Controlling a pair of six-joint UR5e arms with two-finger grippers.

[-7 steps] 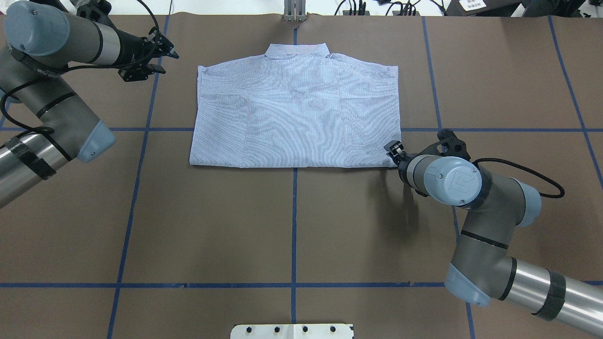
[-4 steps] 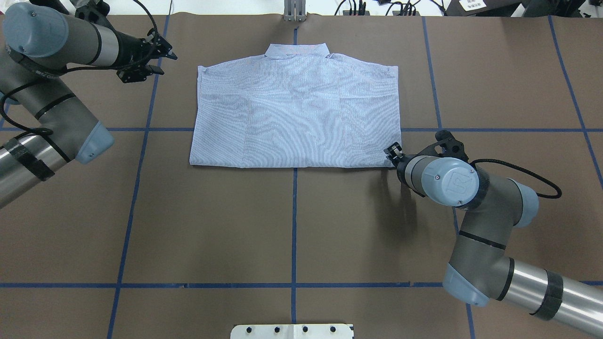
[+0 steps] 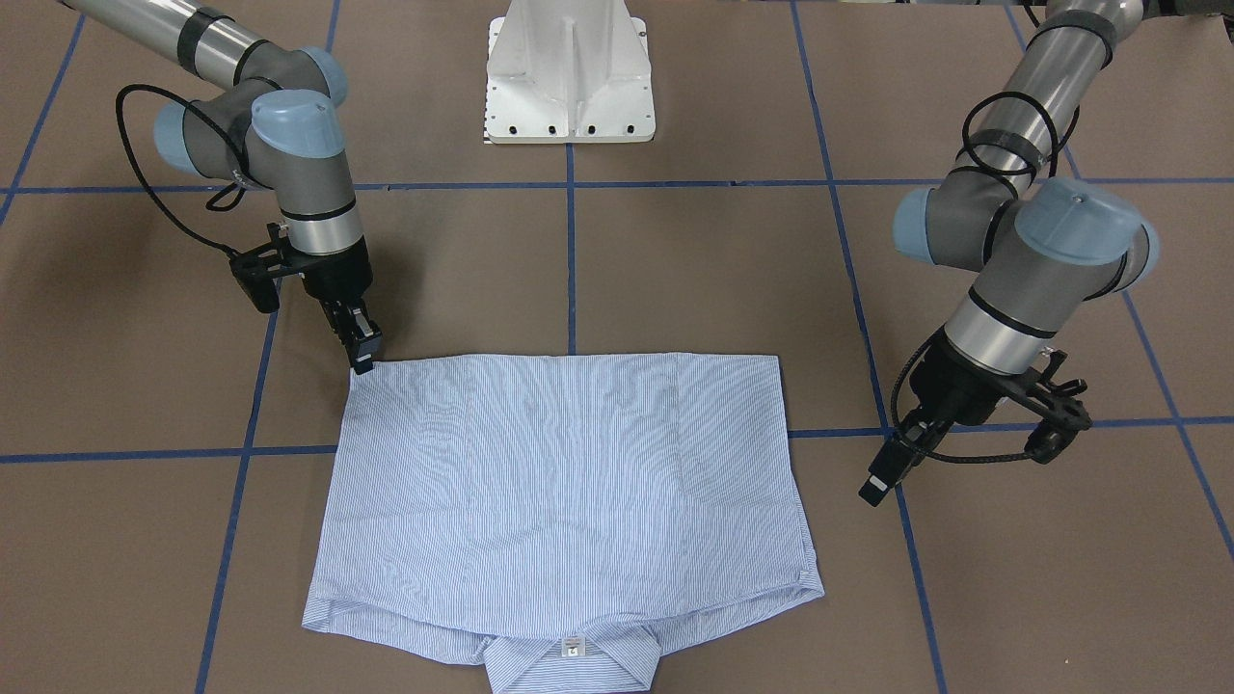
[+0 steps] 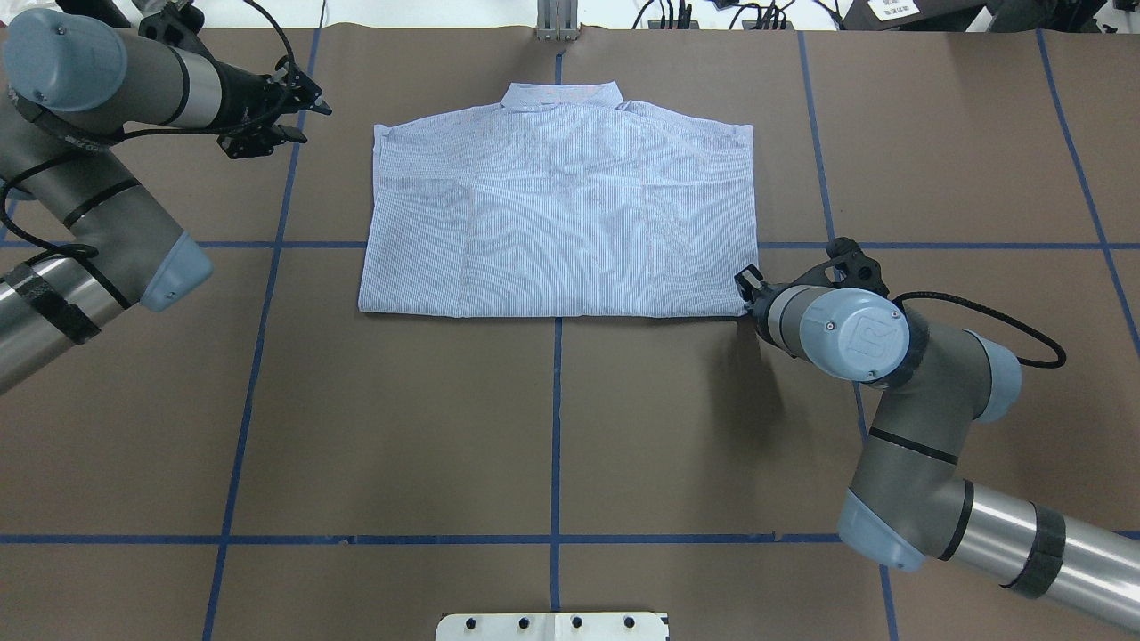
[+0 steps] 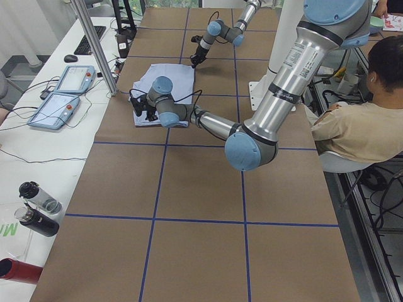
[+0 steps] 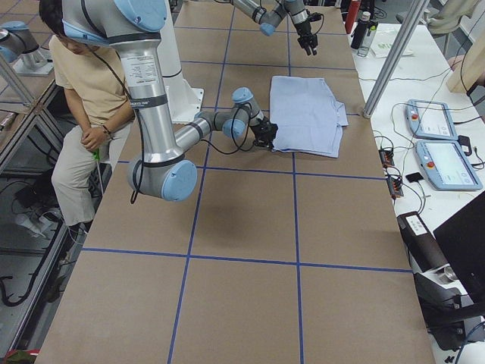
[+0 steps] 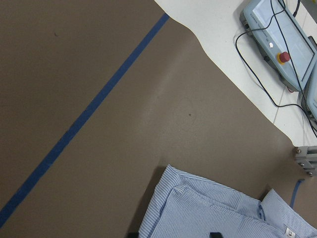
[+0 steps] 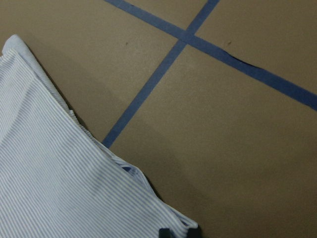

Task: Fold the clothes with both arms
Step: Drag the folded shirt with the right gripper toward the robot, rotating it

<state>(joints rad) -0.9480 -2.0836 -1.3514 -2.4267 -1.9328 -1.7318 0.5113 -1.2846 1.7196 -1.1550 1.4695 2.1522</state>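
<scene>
Overhead exterior shows us the shirt (image 4: 561,214) flat mid-table, collar away from the base and long axis crosswise, its near right corner touched by the right gripper (image 4: 745,287), jaws narrowed onto the fabric, while the left gripper (image 4: 307,102) hangs parted and empty, apart from the far left shoulder.

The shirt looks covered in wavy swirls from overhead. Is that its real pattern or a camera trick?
Overhead exterior: the swirls on the shirt look like moiré, with fine stripes clashing with the camera's pixel grid. Right wrist-mounted: up close, the same cloth shows only plain straight stripes, fairly sharp. So it is most likely a camera effect.
</scene>
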